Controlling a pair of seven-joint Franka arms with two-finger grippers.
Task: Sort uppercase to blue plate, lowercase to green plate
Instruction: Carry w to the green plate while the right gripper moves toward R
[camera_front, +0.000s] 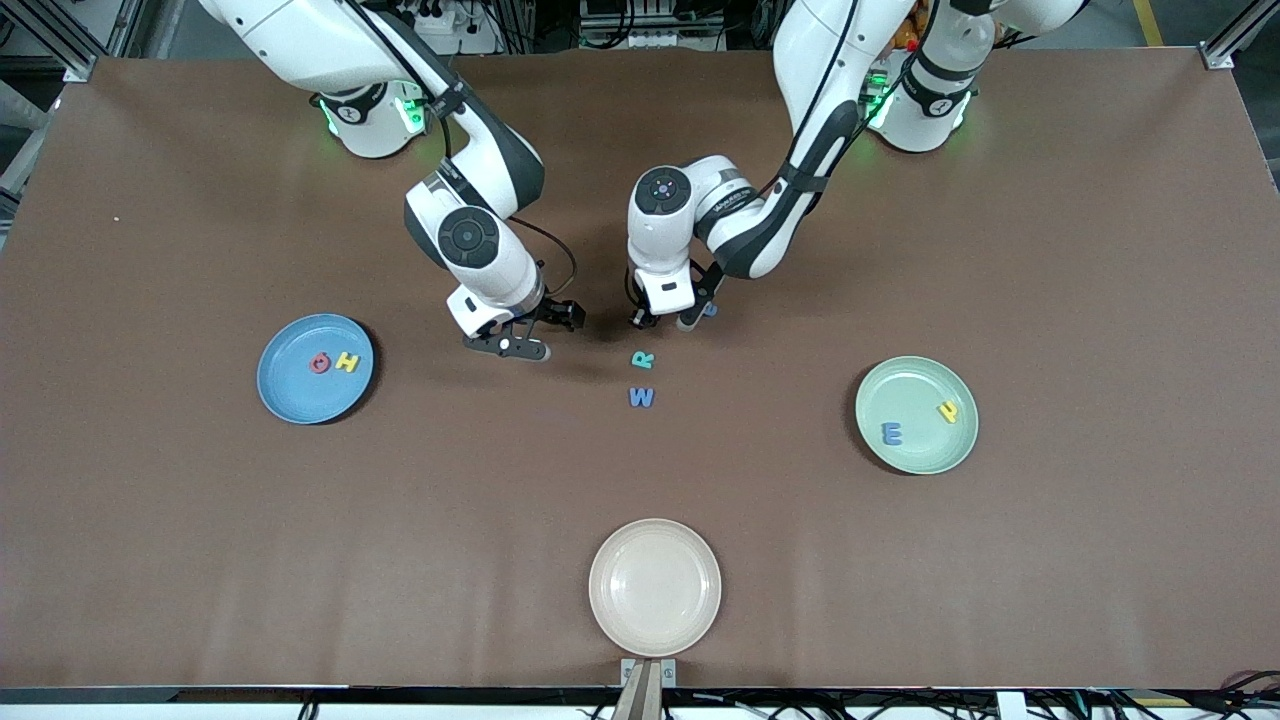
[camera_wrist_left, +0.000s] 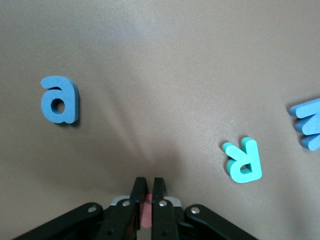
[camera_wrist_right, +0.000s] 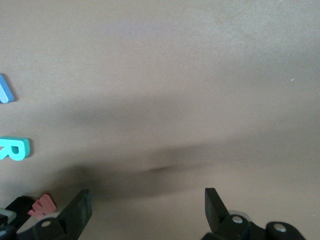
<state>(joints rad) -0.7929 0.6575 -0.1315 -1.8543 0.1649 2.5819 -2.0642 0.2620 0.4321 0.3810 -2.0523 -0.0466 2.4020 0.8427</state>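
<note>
On brown table (camera_front: 1000, 200), left gripper (camera_wrist_left: 148, 200) jaws pinching red letter (camera_wrist_left: 146, 212); right gripper (camera_wrist_right: 147, 210) wide.

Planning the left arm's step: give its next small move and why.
Probably lift straight up: the left gripper is shut on the small red foam letter at the brown table, bound for the pale green round plate. Right gripper waits open nearby.

- Brown table (camera_front: 1050, 220), matte cover, carries everything.
- Blue plate (camera_front: 285, 395) toward the right arm's end; green plate (camera_front: 925, 455) toward the left arm's end.
- Beige plate (camera_front: 655, 587) nearest the front camera, mid-table.
- Teal R (camera_front: 643, 359) flat mid-table; blue W (camera_front: 641, 397) just beside it, nearer the camera.
- Small blue rounded letter (camera_wrist_left: 60, 99) lying flat near the R.
</note>
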